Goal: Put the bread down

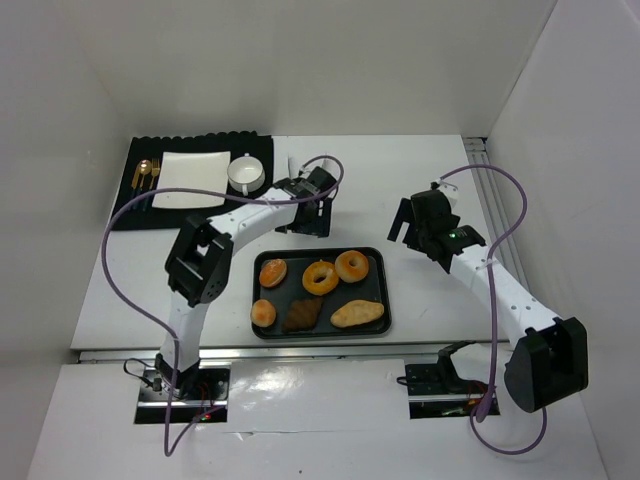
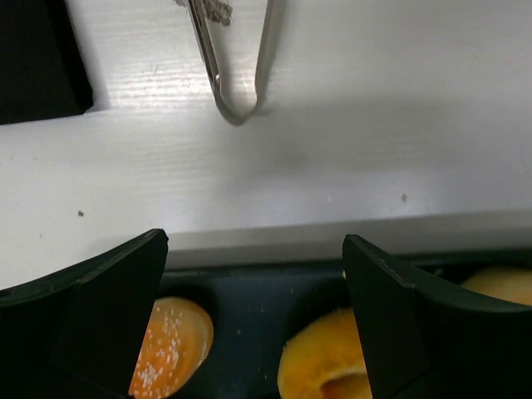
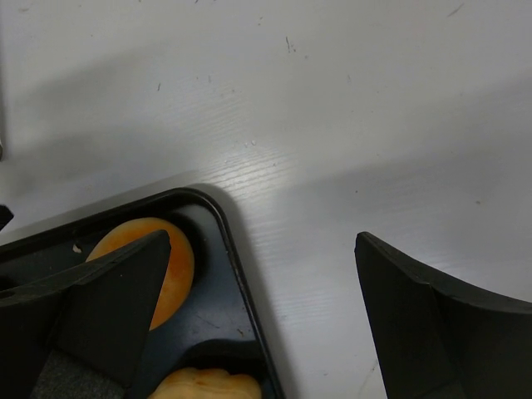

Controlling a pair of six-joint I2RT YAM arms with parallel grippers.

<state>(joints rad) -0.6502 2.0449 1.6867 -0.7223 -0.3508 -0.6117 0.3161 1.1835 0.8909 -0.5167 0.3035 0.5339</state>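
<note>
A black tray (image 1: pixel 379 290) in the middle of the table holds several breads: a sugared bun (image 1: pixel 272 272), a ring donut (image 1: pixel 320 277), a round donut (image 1: pixel 351 265), a small bun (image 1: pixel 263 313), a brown pastry (image 1: pixel 302 315) and a long roll (image 1: pixel 357 314). My left gripper (image 1: pixel 305 217) is open and empty, hovering over the tray's far edge. In the left wrist view it (image 2: pixel 258 320) frames the sugared bun (image 2: pixel 170 345) and ring donut (image 2: pixel 324 366). My right gripper (image 1: pixel 412 226) is open and empty, off the tray's far right corner (image 3: pixel 231 241).
A black mat (image 1: pixel 130 205) at the back left carries a white plate (image 1: pixel 192 180), a white cup (image 1: pixel 245 172) and gold cutlery (image 1: pixel 145 175). Metal tongs (image 2: pixel 237 66) lie on the table beyond the tray. White walls enclose the table.
</note>
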